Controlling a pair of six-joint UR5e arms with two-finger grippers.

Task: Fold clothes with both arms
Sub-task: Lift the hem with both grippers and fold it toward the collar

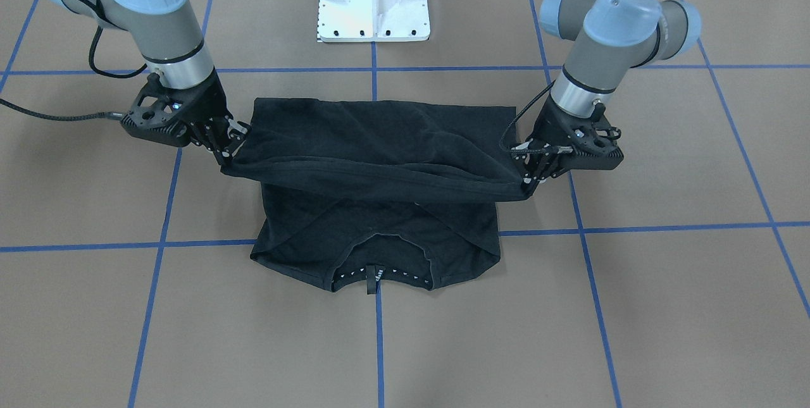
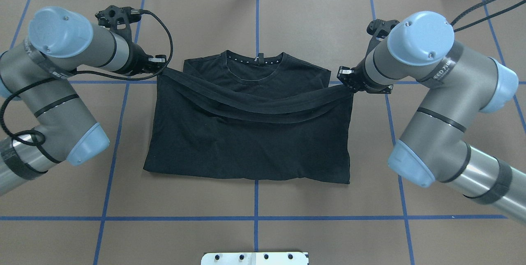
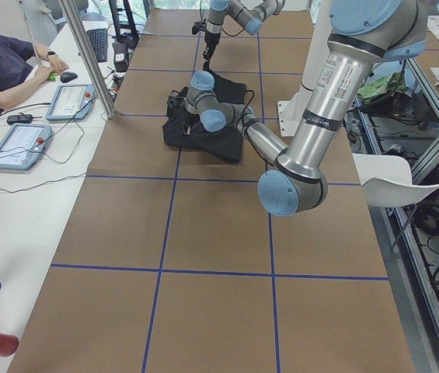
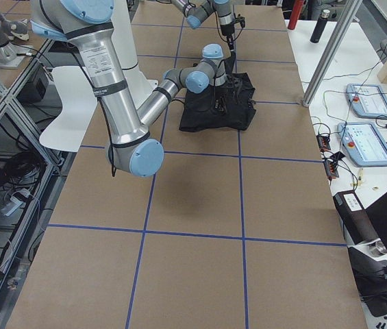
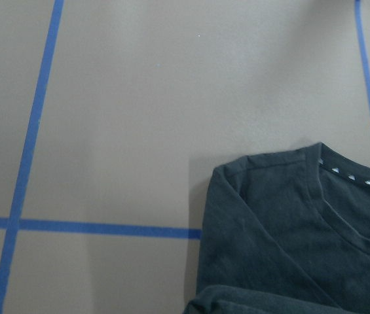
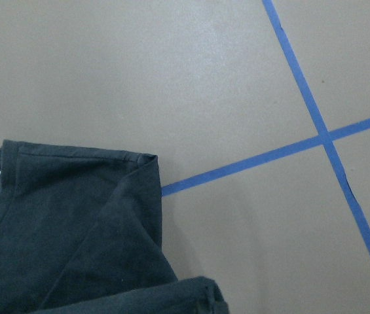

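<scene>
Brown-papered table (image 2: 287, 22), black T-shirt (image 2: 246, 141) at its centre, and we are partway through the bottom-to-top fold.

Seen from overhead, we are pinching one corner of the hem (image 2: 263, 115) with the left gripper (image 2: 162, 69) at the shirt's 10 o'clock. The right gripper (image 2: 347, 83) is doing the same at 2 o'clock, so both pairs of fingers are clenched on cloth. The hem is hanging slack between them above the chest, just short of the collar (image 2: 238, 57) at 12 o'clock. Judging by the straight sides, the sleeves are already lying tucked in. We are judging this fold well past halfway. What is remaining is laying the hem down by the collar, letting go, and perhaps one more fold.
</scene>
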